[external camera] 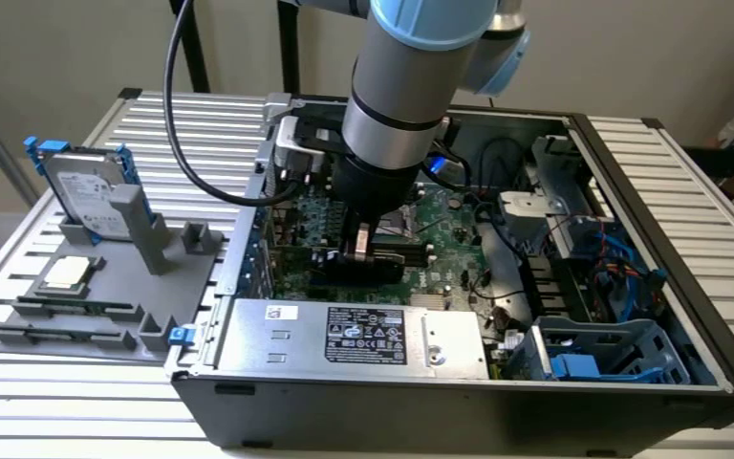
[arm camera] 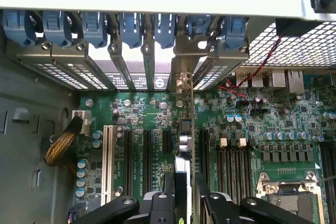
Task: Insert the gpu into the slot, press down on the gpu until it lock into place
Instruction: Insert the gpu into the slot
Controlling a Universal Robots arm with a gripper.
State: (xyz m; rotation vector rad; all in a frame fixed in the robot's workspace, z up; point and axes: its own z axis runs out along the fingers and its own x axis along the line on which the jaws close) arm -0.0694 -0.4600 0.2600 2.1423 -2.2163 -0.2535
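The gpu (arm camera: 185, 148) appears edge-on in the wrist view as a thin card standing upright over the green motherboard (arm camera: 147, 114). Its metal bracket (arm camera: 181, 80) reaches the row of rear openings. My gripper (arm camera: 184, 203) is shut on the card, one black finger (arm camera: 157, 205) on each side. In the exterior view the gripper (external camera: 364, 251) hangs inside the open computer case (external camera: 673, 287) with the black gpu (external camera: 356, 274) low against the board. The slot is hidden beneath the card.
A silver labelled power-supply box (external camera: 355, 335) sits just in front of the card. Blue bracket clips (arm camera: 131, 27), black memory strips (arm camera: 236, 161) and the processor socket (arm camera: 286, 195) surround it. A grey fixture with a hard drive (external camera: 87, 191) stands on the exterior view's left.
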